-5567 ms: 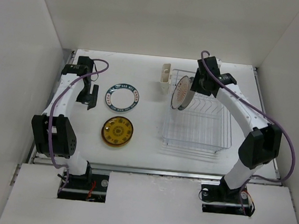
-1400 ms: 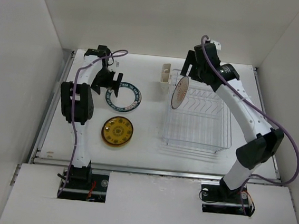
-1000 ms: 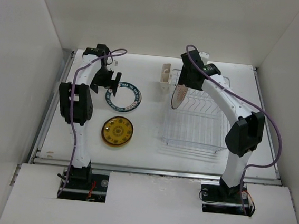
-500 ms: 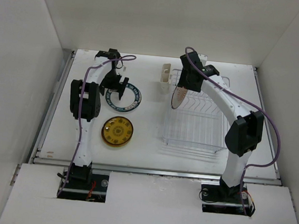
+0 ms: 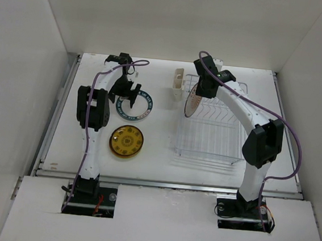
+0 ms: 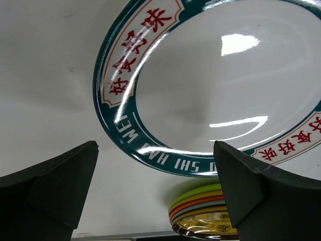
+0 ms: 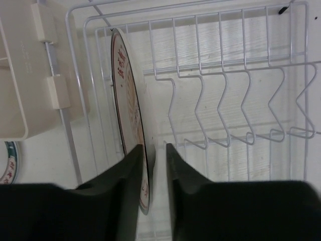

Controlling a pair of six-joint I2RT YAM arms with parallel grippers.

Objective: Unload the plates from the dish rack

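The white sunburst plate (image 5: 191,102) stands on edge in the leftmost slot of the clear wire dish rack (image 5: 219,138). My right gripper (image 5: 201,90) reaches down over its top rim. In the right wrist view the plate (image 7: 131,108) is edge-on between my fingers. The left finger touches its face and a thin gap shows at the right finger (image 7: 176,165), so the right gripper (image 7: 156,153) is narrowly open. My left gripper (image 5: 130,93) hangs wide open and empty just above the teal-rimmed plate (image 5: 134,110), which fills the left wrist view (image 6: 215,85).
A stack of plates with the amber one on top (image 5: 126,141) lies in front of the teal-rimmed plate; its green and orange edges show in the left wrist view (image 6: 203,211). The cream cup holder (image 5: 177,83) hangs on the rack's back left corner. White walls enclose the table.
My left gripper has swung right from the back left to over the teal-rimmed plate. My right wrist has turned and moved left over the sunburst plate, which now stands more upright.
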